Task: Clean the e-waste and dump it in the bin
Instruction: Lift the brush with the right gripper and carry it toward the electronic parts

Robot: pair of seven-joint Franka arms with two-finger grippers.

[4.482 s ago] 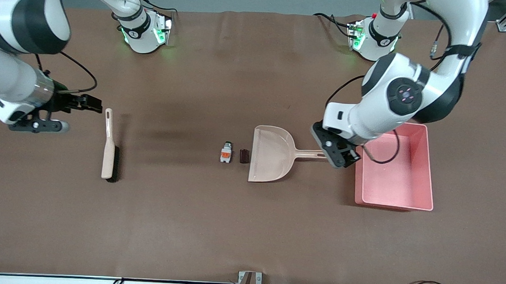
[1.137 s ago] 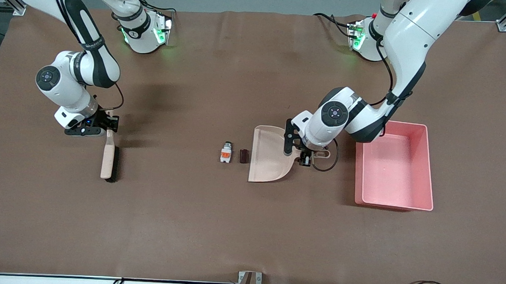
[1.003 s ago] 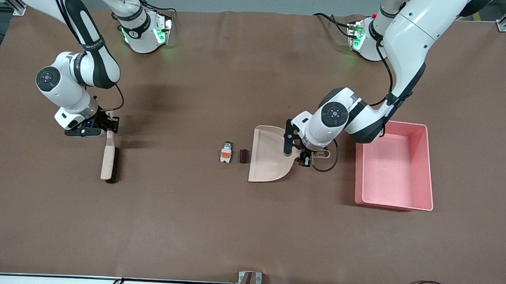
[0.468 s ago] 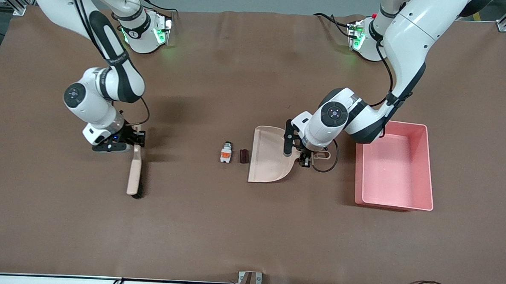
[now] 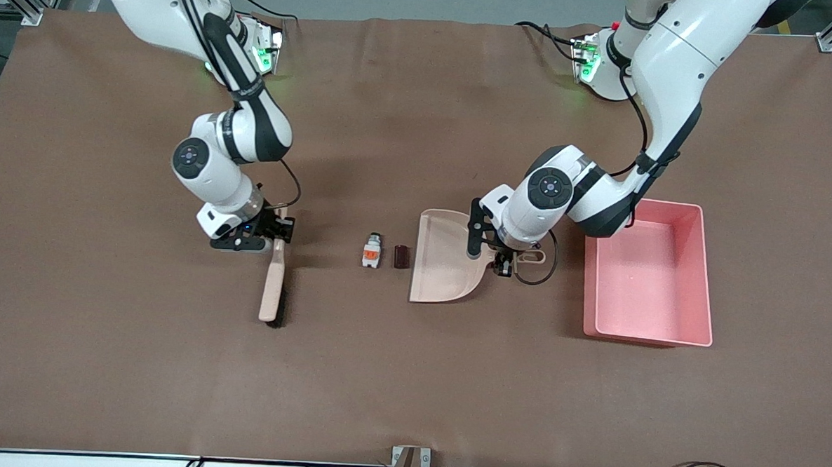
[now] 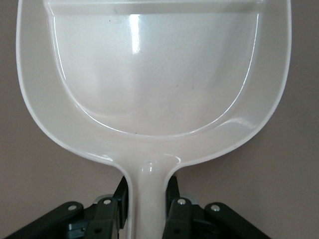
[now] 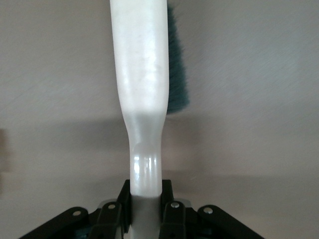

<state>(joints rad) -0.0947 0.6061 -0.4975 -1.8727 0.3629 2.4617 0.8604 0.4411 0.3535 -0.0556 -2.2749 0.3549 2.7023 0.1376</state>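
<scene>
Two e-waste pieces lie mid-table: a white-grey component with an orange patch [image 5: 371, 252] and a dark maroon block [image 5: 402, 256] beside the mouth of the beige dustpan [image 5: 443, 263]. My left gripper [image 5: 503, 255] is shut on the dustpan's handle [image 6: 146, 199]; the pan [image 6: 154, 74] is empty. My right gripper [image 5: 275, 233] is shut on the handle [image 7: 144, 169] of a beige brush [image 5: 272, 289] with dark bristles [image 7: 177, 74], toward the right arm's end from the e-waste. The pink bin [image 5: 649, 272] stands toward the left arm's end, empty.
Brown cloth covers the table [image 5: 410, 373]. The arm bases stand along the table edge farthest from the front camera. A small metal bracket [image 5: 409, 461] sits at the edge nearest that camera.
My right gripper has carried the brush across the table toward the e-waste. The left gripper has come down to the dustpan, which has barely moved. The e-waste has not moved.
</scene>
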